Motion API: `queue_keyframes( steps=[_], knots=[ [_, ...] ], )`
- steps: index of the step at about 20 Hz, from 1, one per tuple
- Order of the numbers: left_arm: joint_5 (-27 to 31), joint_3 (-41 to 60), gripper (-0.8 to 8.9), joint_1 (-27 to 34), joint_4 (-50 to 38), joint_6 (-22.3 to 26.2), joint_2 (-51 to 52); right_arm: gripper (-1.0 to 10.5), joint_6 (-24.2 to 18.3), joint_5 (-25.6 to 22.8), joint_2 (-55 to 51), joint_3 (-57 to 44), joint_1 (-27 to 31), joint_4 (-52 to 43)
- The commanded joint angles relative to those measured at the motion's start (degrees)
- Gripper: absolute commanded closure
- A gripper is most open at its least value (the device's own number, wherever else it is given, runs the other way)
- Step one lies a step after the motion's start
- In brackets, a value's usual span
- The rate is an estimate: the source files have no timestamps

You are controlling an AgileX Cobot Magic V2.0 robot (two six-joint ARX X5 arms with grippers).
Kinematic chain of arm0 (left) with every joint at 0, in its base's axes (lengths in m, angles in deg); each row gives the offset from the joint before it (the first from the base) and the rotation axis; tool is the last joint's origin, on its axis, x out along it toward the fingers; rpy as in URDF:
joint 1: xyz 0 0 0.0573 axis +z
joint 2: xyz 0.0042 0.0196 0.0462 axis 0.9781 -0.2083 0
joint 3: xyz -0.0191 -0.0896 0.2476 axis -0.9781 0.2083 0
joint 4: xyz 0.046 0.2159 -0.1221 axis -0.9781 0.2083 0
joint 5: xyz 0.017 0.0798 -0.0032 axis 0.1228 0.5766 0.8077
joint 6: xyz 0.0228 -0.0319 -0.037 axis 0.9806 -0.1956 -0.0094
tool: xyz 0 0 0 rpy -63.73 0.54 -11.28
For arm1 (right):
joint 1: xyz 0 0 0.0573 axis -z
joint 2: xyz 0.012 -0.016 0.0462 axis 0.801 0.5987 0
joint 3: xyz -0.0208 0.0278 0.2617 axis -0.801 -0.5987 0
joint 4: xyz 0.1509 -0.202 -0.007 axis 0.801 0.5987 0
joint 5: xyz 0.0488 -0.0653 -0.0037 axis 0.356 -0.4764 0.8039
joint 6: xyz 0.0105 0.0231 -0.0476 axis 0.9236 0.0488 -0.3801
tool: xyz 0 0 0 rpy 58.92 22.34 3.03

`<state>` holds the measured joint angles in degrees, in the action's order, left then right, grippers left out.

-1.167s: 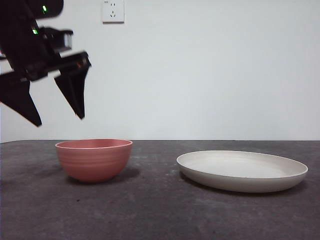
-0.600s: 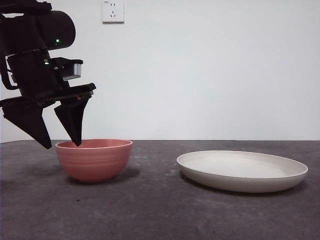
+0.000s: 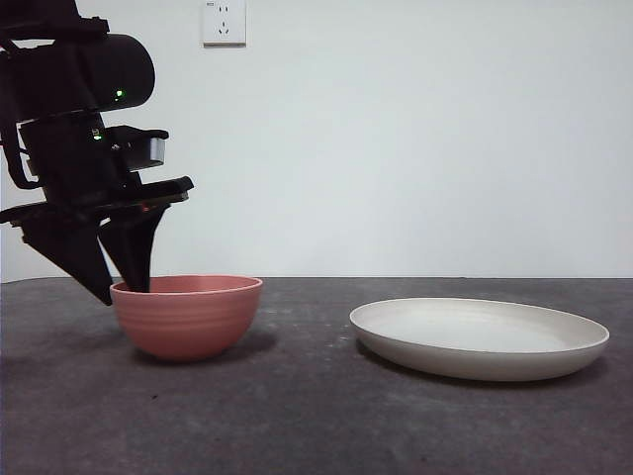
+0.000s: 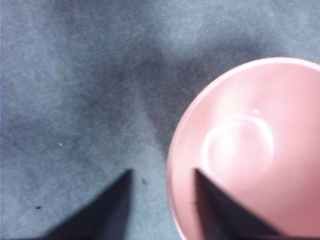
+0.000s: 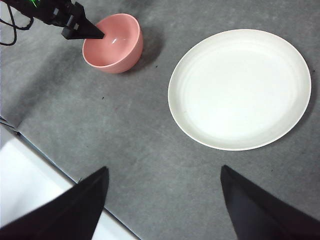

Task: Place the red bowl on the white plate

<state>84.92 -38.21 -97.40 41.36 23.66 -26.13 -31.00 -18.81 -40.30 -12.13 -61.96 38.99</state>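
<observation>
Dropped astride red bowl (image 3: 186,317) rim at nine o'clock, left hand (image 3: 117,287) spread; white plate (image 3: 479,337) bare, lift and transfer undone.

- The red bowl (image 3: 186,317) is small, round and salmon-pink with faint ridges on its outer wall; it stands upright and empty.
- The white plate (image 3: 479,338) is wide, shallow and cream-white; it lies flat and empty, well apart from the bowl.
</observation>
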Motion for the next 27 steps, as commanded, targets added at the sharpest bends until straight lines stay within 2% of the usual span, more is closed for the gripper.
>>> queue_keyframes(
  steps=[1,9,12,15,19,22,27],
  knots=[
    [0.3,-1.2,8.07,-0.4,-0.7,-0.2,-1.0,5.9,-0.5,0.0,0.5,1.0,-0.2,-0.6],
    [-0.9,-5.3,8.05,-2.5,-0.2,-3.3,0.6,5.9,-0.4,0.0,0.5,1.0,-0.2,-0.6],
    [-3.5,-10.7,8.05,-5.3,2.6,-3.6,0.7,5.9,-0.4,-0.8,0.5,1.0,-0.2,-0.6],
    [-3.6,-14.4,8.05,-8.9,2.2,-4.7,0.7,5.9,-0.4,-2.1,0.5,1.0,-0.2,-0.6],
    [-3.6,-15.1,8.04,-13.6,-2.4,-6.6,0.4,5.9,-0.4,-2.1,0.5,1.0,-0.2,-0.6],
    [-3.5,-15.5,8.04,-16.5,-6.2,-8.7,-1.9,5.9,-0.4,-2.1,0.5,1.0,-0.2,-0.6],
    [-3.5,-21.8,8.04,-19.9,-6.3,-9.2,-10.8,5.9,-0.2,-2.1,0.5,1.0,-0.2,-0.6]
  ],
)
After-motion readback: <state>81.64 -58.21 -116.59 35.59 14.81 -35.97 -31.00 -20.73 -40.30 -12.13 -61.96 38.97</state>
